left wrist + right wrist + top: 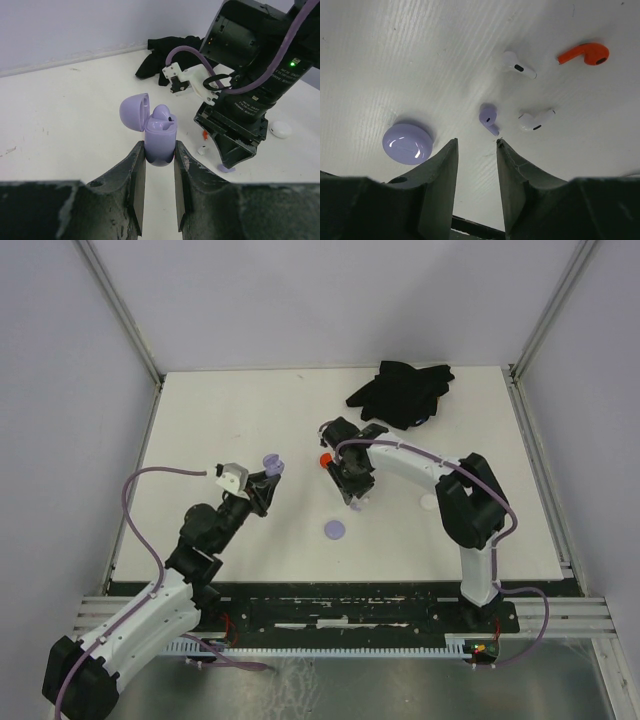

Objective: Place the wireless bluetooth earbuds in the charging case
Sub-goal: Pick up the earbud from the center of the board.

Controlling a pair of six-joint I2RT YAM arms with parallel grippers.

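Note:
My left gripper point(160, 148) is shut on a lavender charging case point(161, 134), held upright above the table with its lid point(134, 112) flipped open; a lavender bud sits in one well. My right gripper point(476, 141) hovers low over the table, open, with nothing between its fingers. Just beyond its fingertips lies a lavender earbud point(488, 118). Two white earbuds point(519, 65) point(536, 120) and a red one point(585, 54) lie past it. From above, the case point(272, 462) is left of the right gripper point(352, 488).
A round lavender disc point(407, 143) lies left of the right fingers, also seen from above point(334, 530). A white disc point(428, 502) sits near the right arm. A black cloth point(400, 392) lies at the back. White walls enclose the table.

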